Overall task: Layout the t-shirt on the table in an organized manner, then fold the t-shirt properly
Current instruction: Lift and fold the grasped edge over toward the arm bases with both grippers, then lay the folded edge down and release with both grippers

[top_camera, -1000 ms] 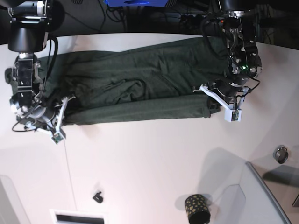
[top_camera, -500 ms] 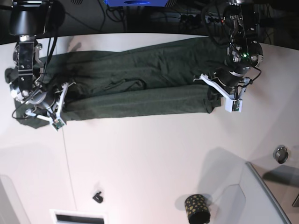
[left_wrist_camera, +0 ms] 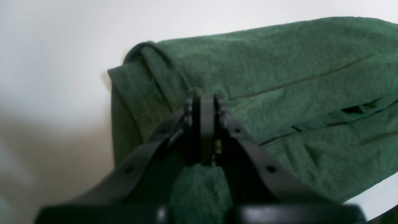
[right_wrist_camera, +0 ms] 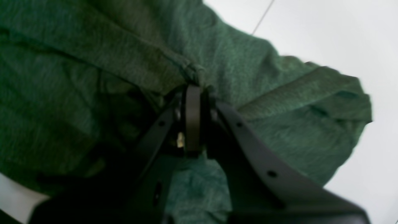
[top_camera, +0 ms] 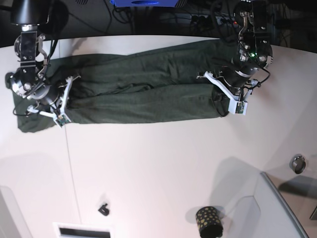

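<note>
Both tools carried the t-shirt (top_camera: 143, 96) hem back; table (top_camera: 158, 168) open below.

Robot lab: cables (top_camera: 198, 17) behind white table (top_camera: 158, 163).

No text, label, brand, number or sign can be read on anything in these views; every surface shown is plain or blurred.
</note>
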